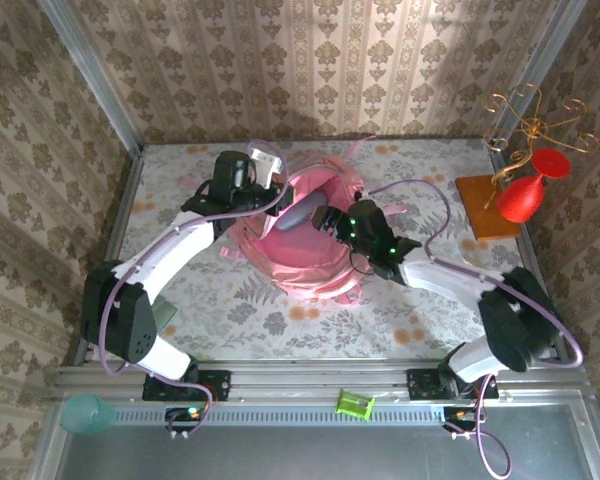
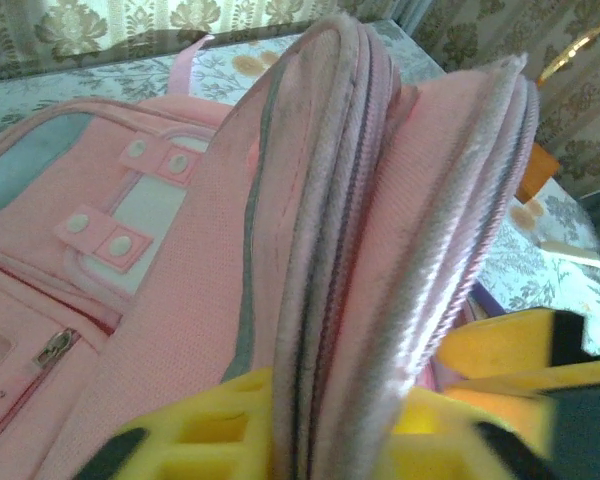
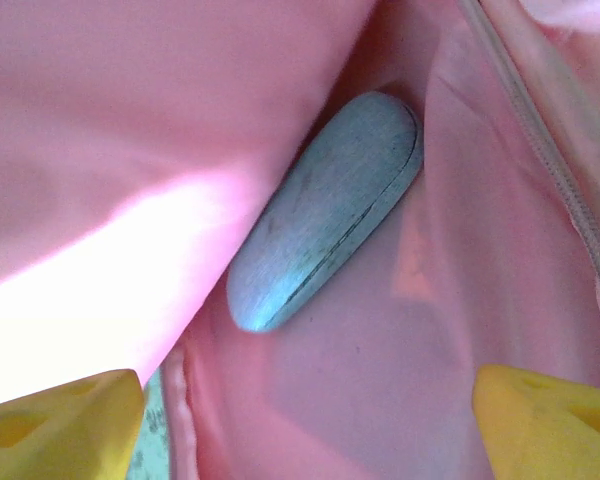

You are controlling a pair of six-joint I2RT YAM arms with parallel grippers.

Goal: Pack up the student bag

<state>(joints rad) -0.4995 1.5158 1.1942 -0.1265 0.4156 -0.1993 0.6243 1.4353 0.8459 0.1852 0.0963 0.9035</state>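
The student bag (image 1: 305, 262), a big pink backpack, lies mid-table with its main compartment held open. My left gripper (image 1: 267, 180) is shut on the bag's zip-lined opening edge (image 2: 380, 200), and the folded fabric runs between its yellow fingers (image 2: 195, 440). Over the opening my right gripper (image 1: 327, 216) stands open, its yellow fingertips (image 3: 60, 420) wide apart and holding nothing. A grey-blue oval hard case (image 3: 330, 210) lies inside against the pink lining (image 3: 400, 350), ahead of the right gripper (image 3: 305, 425); the same case (image 1: 298, 213) appears in the overhead view.
At the right back, a red vase (image 1: 528, 190) and a gold wire stand (image 1: 535, 125) sit on a wooden block (image 1: 480, 210). A green object (image 1: 355, 403) and a teal cup (image 1: 85, 412) rest by the front rail. Patterned walls enclose the table.
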